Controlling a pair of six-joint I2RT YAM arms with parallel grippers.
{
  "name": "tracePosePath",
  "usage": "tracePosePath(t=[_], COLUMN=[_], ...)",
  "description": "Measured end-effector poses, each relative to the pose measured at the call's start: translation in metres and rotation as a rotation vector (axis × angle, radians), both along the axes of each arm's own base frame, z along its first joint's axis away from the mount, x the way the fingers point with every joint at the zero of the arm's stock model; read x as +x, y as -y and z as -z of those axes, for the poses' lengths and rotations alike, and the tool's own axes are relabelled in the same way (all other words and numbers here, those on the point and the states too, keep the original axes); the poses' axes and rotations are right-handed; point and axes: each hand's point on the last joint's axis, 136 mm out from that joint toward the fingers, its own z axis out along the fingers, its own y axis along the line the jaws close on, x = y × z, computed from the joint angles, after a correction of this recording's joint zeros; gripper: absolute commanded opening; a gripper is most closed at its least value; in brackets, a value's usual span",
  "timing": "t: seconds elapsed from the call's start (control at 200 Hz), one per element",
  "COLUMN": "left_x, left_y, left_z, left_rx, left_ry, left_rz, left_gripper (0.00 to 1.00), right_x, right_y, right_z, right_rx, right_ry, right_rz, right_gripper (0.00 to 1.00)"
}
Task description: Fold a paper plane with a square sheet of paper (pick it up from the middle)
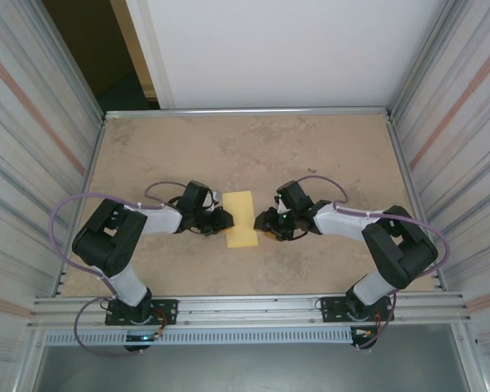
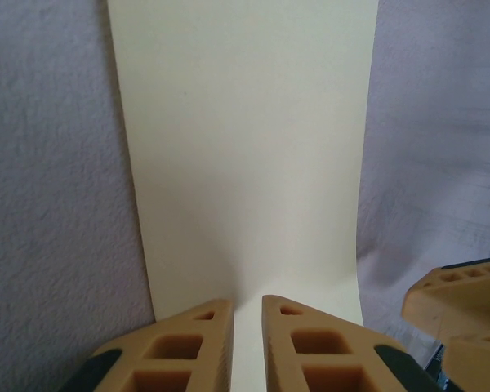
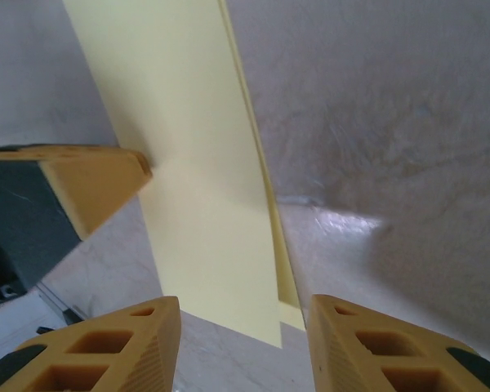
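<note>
1. Left gripper (image 2: pixel 246 314) sits closest to its own lens. Its tan fingers are drawn almost together with a thin slit between them, tips over the near edge of the square sheet of paper (image 2: pixel 245 163). The sheet shows through the slit; cannot tell whether it is nipped or merely pressed.
2. Right gripper (image 3: pixel 245 304): fingers part open, no grip. The sheet's near corner sits in the gap between them.
3. Overhead: sheet lies flat at mid-table (image 1: pixel 310 155), long axis 12-to-6. Left gripper is at its 9 o'clock edge, right gripper at its 3 o'clock edge, both close in.
4. Right wrist view: one left finger (image 3: pixel 98 184) touches the sheet's 9 o'clock edge. A second layer peeks out along the 3 o'clock edge.
5. Progress, my reading: one half-fold looks done, since the sheet lies as a narrow two-layer rectangle. Early stage. Left to do: nose corners, further lengthwise folds, wings. No pointed tip or dart outline yet.
6. Writing: none readable. Sheet is plain pale yellow; fingers, table and enclosure walls (image 1: pixel 33 122) carry no label I can make out.
</note>
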Motion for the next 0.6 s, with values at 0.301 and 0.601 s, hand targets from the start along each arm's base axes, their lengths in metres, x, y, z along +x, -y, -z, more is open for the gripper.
tracePosePath(t=[0.301, 0.601], left_x=[0.0, 0.0], left_y=[0.0, 0.0], left_z=[0.0, 0.0], left_rx=[-0.001, -0.002], left_ry=[0.006, 0.007], left_rz=[0.006, 0.007], left_gripper=[0.18, 0.18], right_x=[-0.009, -0.018], right_y=[-0.008, -0.015], right_z=[0.004, 0.013], right_rx=[0.02, 0.018], right_ry=[-0.039, -0.068], right_rz=[-0.01, -0.038], right_gripper=[0.37, 0.33])
